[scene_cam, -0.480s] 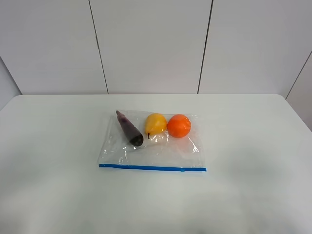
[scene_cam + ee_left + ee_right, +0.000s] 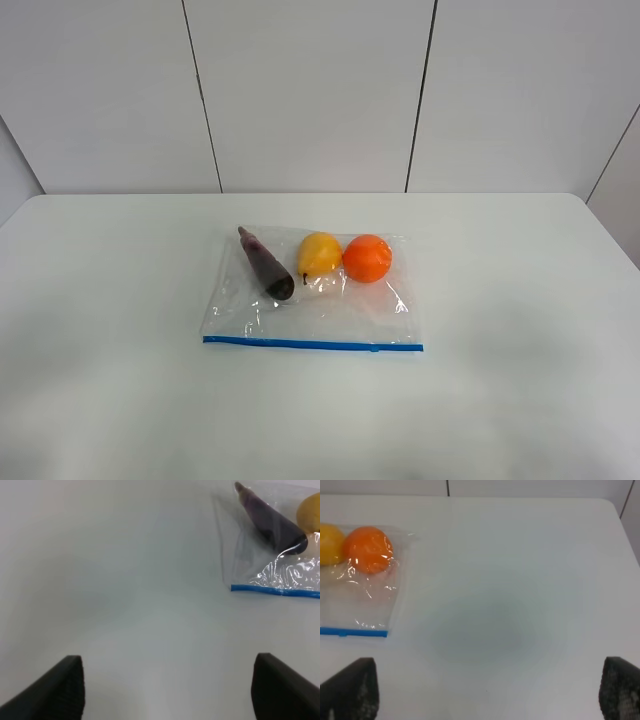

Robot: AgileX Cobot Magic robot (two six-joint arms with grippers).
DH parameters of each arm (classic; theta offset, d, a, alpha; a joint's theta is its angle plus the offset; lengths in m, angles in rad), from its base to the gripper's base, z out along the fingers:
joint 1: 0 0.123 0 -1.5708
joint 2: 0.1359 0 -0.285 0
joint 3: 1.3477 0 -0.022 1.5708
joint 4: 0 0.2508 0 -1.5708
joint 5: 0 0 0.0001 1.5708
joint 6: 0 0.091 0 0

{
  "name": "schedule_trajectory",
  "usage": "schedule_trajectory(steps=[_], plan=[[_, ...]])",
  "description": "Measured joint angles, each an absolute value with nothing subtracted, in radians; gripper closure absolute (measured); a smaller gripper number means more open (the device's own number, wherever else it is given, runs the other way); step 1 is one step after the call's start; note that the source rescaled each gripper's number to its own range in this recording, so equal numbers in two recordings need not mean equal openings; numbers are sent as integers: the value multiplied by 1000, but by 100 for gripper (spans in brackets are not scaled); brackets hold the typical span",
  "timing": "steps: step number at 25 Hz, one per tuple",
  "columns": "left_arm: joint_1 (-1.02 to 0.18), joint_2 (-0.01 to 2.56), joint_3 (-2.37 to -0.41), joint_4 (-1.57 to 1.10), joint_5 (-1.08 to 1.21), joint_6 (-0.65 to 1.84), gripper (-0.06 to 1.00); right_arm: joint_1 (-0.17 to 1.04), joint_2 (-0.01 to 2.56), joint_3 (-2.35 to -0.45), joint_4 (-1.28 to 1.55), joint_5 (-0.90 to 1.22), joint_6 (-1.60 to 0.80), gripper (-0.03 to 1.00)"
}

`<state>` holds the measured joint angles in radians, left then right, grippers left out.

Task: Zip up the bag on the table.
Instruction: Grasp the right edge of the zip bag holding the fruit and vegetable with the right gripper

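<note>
Bag is lying flat near the middle of the table, its clear plastic crinkling and catching the light. Its blue zipper strip is running along the edge nearest the camera in the high view, with a small blue tab sitting on it right of centre. Three items are showing through the plastic, lined up along the far edge: a dark purple vegetable lying at a slant on the left, a yellow pear in the middle and an orange on the right, with pear and orange sitting just beside each other. The left gripper is hovering over bare tabletop, well apart from the bag's vegetable-side corner, its two dark fingers standing spread wide. The right gripper is hovering likewise off the bag's orange-side end, its fingers also standing spread wide and gripping nothing. Pale wall panels are standing behind the table.
</note>
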<state>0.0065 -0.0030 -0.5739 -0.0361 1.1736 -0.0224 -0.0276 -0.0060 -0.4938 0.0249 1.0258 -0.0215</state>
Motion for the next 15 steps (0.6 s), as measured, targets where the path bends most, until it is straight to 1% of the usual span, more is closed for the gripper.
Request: schedule_trajectory(steps=[2, 5, 10, 15], plan=[[6, -3, -574, -36, 1174, -22, -5, -28, 2, -496, 22, 1027, -21, -3], [6, -3, -574, -36, 1174, -22, -5, -28, 94, -537, 21, 1010, -21, -3], [6, -3, -574, -36, 1174, -22, -5, -28, 401, -659, 55, 945, -21, -3], [6, -3, -574, -36, 1174, -22, -5, -28, 725, -749, 223, 924, -47, -2]])
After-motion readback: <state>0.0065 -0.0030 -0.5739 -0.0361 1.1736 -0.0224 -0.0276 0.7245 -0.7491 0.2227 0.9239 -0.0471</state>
